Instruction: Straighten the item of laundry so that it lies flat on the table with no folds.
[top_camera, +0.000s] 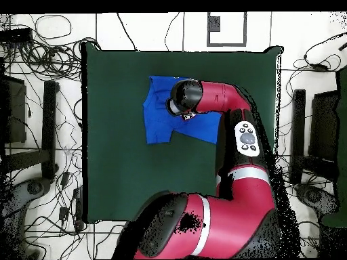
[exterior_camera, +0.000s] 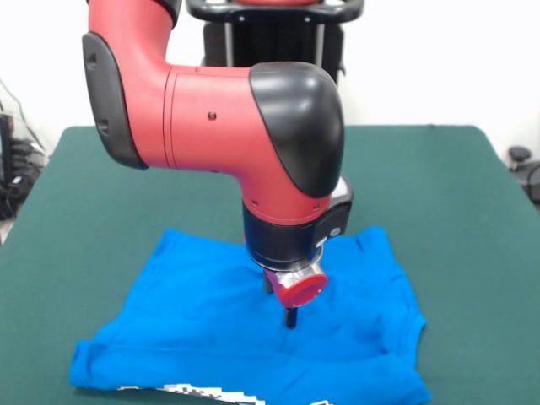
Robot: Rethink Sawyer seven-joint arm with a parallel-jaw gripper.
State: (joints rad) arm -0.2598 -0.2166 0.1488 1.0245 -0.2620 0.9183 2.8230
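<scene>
Gripper [exterior_camera: 290, 319], finger state indiscernible, poised over the middle of the blue T-shirt [exterior_camera: 194, 325], whose long axis runs left–right across the lower frame on the table [exterior_camera: 456, 211].

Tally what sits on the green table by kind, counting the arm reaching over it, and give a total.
Blue T-shirt: 1
Red and black robot arm: 1, its tool low over the shirt
Total: 2
</scene>
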